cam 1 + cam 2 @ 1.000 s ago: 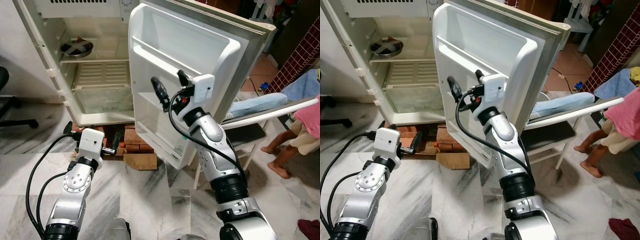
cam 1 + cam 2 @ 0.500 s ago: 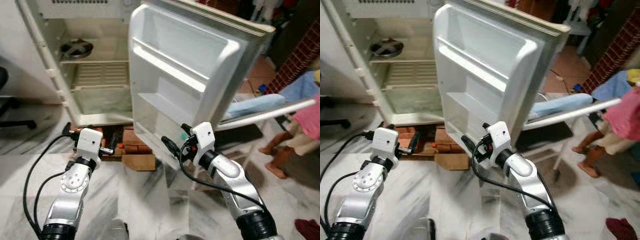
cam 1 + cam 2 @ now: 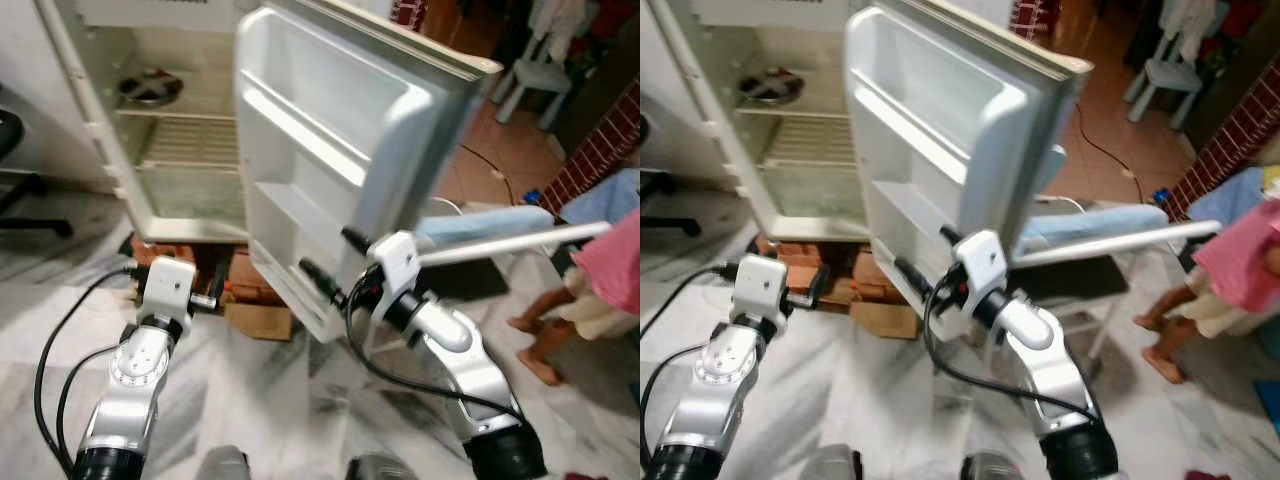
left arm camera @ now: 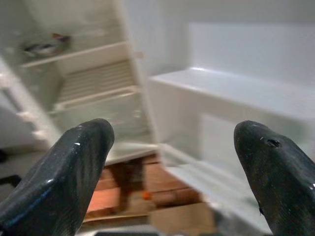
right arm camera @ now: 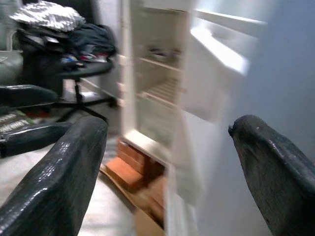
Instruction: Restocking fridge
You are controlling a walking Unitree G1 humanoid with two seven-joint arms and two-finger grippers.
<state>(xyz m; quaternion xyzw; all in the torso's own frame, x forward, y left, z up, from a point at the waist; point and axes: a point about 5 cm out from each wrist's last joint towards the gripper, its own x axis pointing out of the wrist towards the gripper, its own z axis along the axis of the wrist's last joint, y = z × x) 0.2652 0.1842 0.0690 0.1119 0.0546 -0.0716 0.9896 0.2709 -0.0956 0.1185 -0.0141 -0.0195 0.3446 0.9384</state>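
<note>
Grey-veined marble floor (image 3: 290, 400), terracotta tiles (image 3: 500, 160) beyond, white chair (image 3: 545, 75), black office chair (image 5: 83, 78)

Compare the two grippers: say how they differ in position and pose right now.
The right gripper is raised against the lower part of the open fridge door; the left gripper sits lower, apart from the door, before the bricks under the fridge. The right arm is stretched forward, the left one about as far. Both are open and hold nothing.
</note>
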